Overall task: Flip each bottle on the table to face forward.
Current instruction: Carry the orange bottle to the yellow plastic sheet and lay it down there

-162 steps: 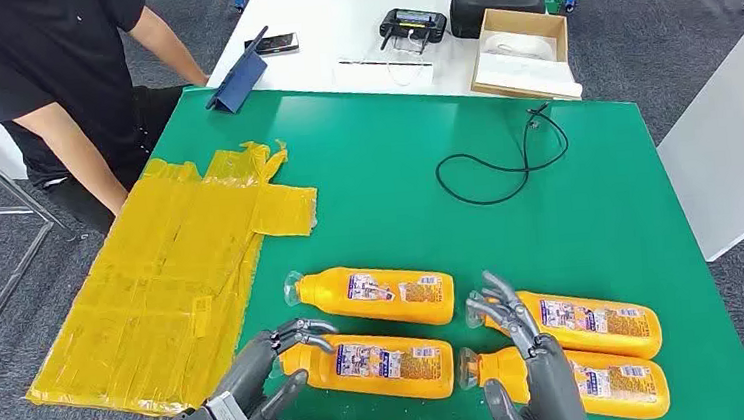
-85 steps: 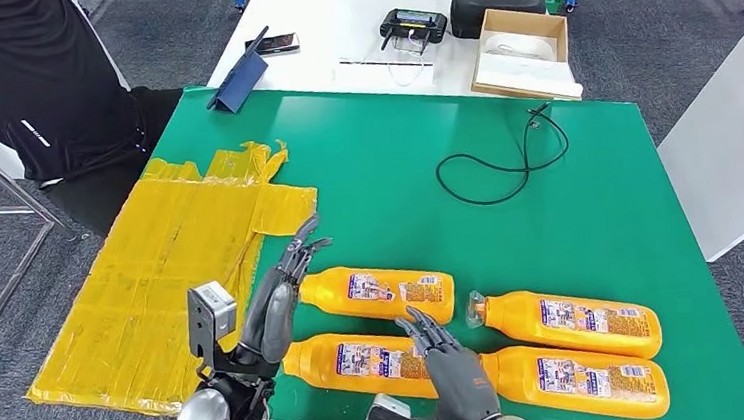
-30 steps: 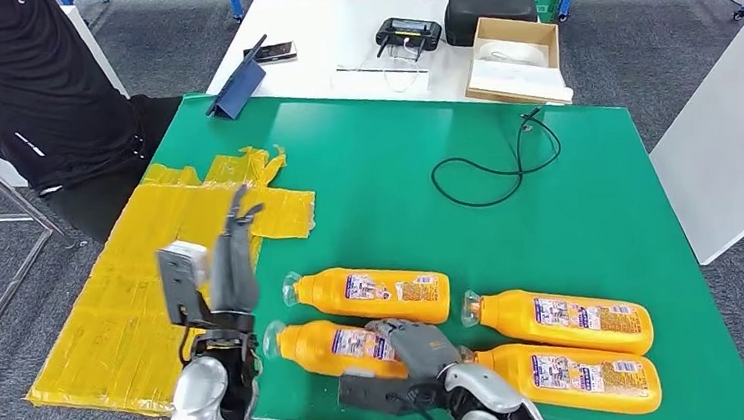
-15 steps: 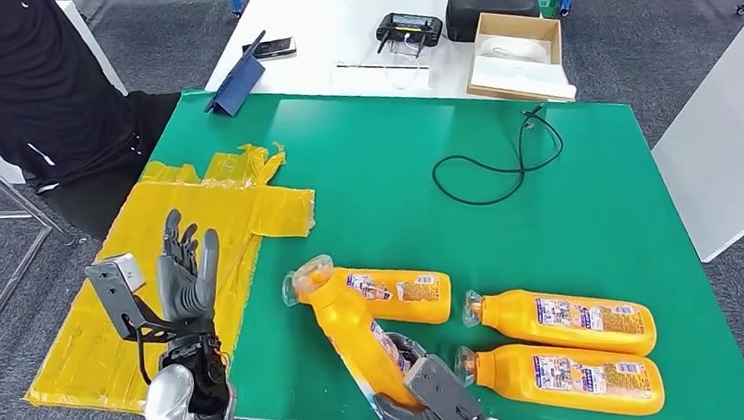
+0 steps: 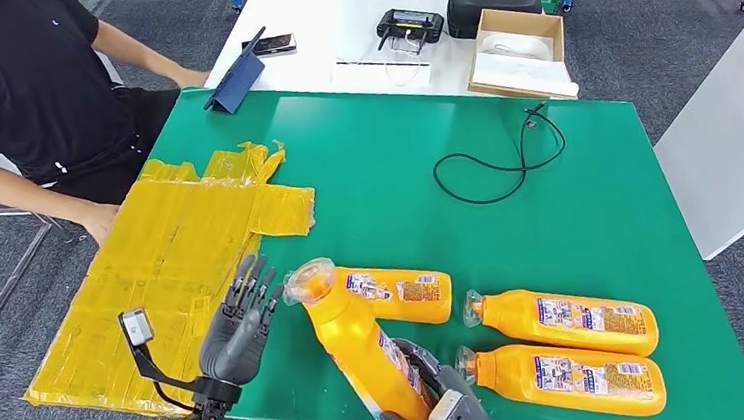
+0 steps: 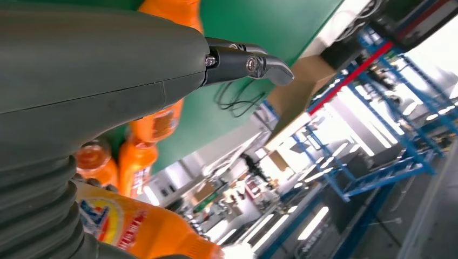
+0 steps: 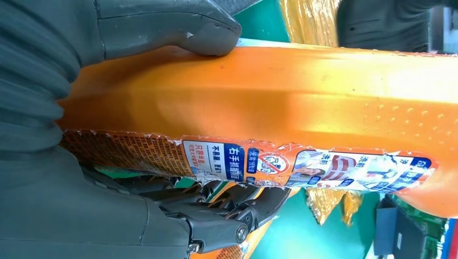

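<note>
The tall orange plastic bottle with the printed label [image 5: 359, 351] stands tilted off the green surface [image 5: 461, 113], its clear cap end up and its base down by the near edge, where the right hand [image 5: 433, 401] grips it – the fingers [image 7: 227, 213] wrap the lower body and the thumb presses the far side. I'd judge it full and fairly heavy, stiff-walled but slick; a hold low on the labelled body, where the fingers are now, looks the surest. Three more orange bottles – one [image 5: 395, 293] just behind it, two [image 5: 562, 320] to its right – lie flat on the surface. The left hand [image 5: 237, 326] hovers beside the raised bottle, fingers spread, holding nothing. Half a second ago that hand was out over the yellow plastic sheet [image 5: 163, 277]; it has swung in towards the bottle, and the person's arm now reaches the sheet's edge
</note>
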Motion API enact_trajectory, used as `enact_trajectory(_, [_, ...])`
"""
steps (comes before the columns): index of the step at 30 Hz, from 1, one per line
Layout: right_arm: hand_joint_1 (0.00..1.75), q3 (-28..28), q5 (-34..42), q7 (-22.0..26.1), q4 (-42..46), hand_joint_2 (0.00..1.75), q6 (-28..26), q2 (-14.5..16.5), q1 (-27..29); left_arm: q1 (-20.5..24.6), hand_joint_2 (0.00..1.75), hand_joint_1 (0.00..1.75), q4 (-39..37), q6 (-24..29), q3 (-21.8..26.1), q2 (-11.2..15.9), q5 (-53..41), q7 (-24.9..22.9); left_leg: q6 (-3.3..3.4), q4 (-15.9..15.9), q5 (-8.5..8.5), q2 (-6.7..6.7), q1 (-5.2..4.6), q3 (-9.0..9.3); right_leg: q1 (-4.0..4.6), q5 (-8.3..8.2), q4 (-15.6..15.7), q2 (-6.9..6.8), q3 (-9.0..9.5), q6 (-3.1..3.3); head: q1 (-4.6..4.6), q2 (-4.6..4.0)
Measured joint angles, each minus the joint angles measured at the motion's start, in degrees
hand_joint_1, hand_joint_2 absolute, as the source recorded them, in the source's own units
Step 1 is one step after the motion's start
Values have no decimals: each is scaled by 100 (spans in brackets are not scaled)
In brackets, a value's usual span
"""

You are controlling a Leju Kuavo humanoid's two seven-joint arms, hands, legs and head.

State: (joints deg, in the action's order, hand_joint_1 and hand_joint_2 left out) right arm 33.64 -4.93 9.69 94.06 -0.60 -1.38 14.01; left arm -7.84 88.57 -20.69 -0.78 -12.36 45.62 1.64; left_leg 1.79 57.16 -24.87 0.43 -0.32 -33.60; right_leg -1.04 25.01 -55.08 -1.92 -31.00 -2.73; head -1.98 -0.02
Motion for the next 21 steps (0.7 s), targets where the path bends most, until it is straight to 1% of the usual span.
enact_trajectory(6, [175,58,18,28,119,175,-32,-93,36,-70,175,0,-68,-58,-224,184,99,28,1,0,1,0,0,0,0,-1,0,0,1,0,1,0])
enact_trajectory(12, [175,133,69,73,212,175,-78,-162,42,-81,175,0,-59,-191,-587,348,-36,299,1,0,1,-1,-1,0,-1,-1,0,0,1,-1,0,0])
enact_trajectory(17, [175,167,456,69,222,175,47,-193,43,-79,175,0,8,-304,-859,438,-137,431,1,0,1,-1,-1,-1,0,-1,0,-1,1,-1,1,0])
enact_trajectory(21, [175,203,603,78,222,175,110,-230,37,-74,175,0,15,-372,-994,496,-138,479,1,0,1,-1,0,-1,0,-1,0,-1,1,-1,1,0])
